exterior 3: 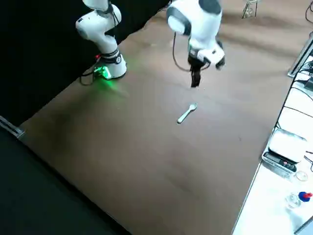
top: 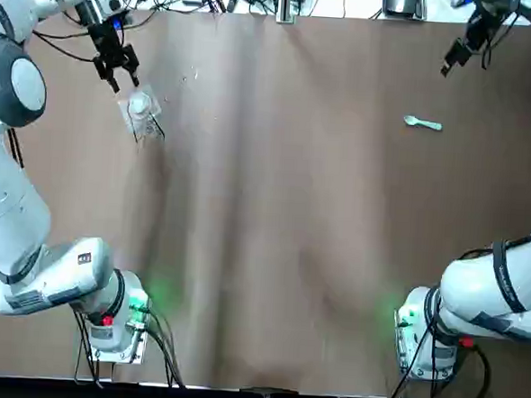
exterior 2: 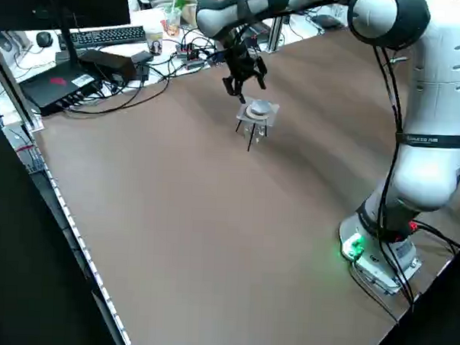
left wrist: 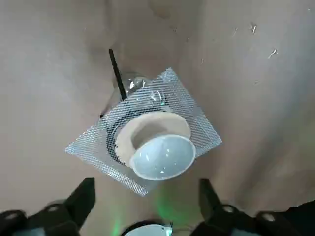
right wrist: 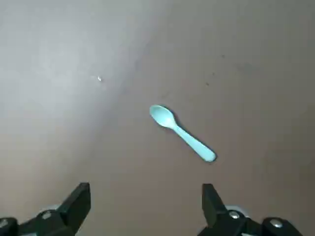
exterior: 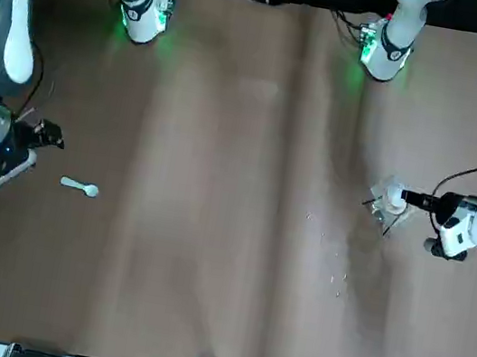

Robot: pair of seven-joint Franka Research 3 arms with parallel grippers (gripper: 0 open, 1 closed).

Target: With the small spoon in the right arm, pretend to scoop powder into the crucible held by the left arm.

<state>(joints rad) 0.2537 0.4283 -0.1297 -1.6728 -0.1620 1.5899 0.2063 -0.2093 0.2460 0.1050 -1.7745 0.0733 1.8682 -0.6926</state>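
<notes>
Left pincer [top: 121,77]: released, fingers spread wide, empty. It hangs over the far left corner of the tabletop [top: 271,253]. The crucible [top: 140,106] is not in its grip – it sits on a square of wire mesh [left wrist: 192,120] on a thin-legged stand, just on the robot's side of the pincer and below it. In the left wrist view the crucible [left wrist: 160,152] lies a little ahead of the gap between the fingers, mouth up.

Spoon [top: 422,124]: flat on the tabletop at the far right, well apart from the crucible. Its long axis runs roughly across the table, bowl toward the centre, handle toward the right edge.

Right pincer [top: 454,57]: released and empty, raised above the tabletop. It is by far the nearer arm to the spoon. In the right wrist view the spoon [right wrist: 182,132] lies ahead of the spread fingers and slants across the line between them – the pickup probably calls for a shift toward the robot, a wrist turn and a descent.
</notes>
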